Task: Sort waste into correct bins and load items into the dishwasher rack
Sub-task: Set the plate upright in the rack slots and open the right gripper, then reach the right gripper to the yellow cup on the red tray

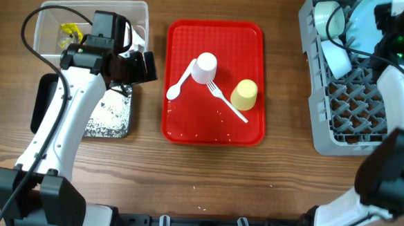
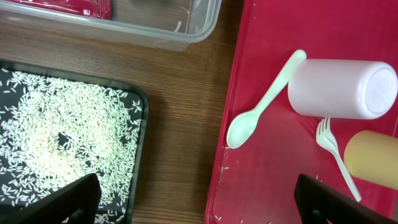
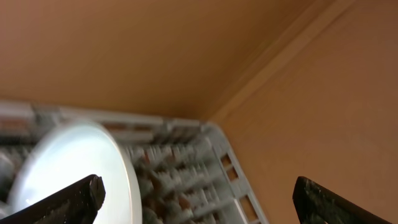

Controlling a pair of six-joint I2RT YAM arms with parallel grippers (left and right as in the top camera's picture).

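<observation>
On the red tray [image 1: 180, 126] are a pale pink cup [image 1: 205, 67] standing upside down, a yellow cup [image 1: 244, 94], a white spoon [image 1: 179, 84] and a white fork [image 1: 227, 100]. My left gripper [image 1: 143, 67] hovers open between the black tray and the red tray [image 2: 298, 37]; nothing is between its fingers [image 2: 68, 200]. The grey dishwasher rack [image 1: 348, 100] holds two light-blue bowls [image 1: 330, 23] and a plate [image 3: 68, 168] standing on edge. My right gripper [image 3: 199, 202] is open above the rack [image 3: 186, 168], with the plate beside its left finger.
A clear tub [image 1: 134, 12] at the back left holds a yellow wrapper [image 1: 69, 31] and a red one [image 2: 68, 6]. The black tray [image 2: 140, 124] in front of it is covered in rice grains [image 2: 56, 130]. A few grains lie on the red tray and the table.
</observation>
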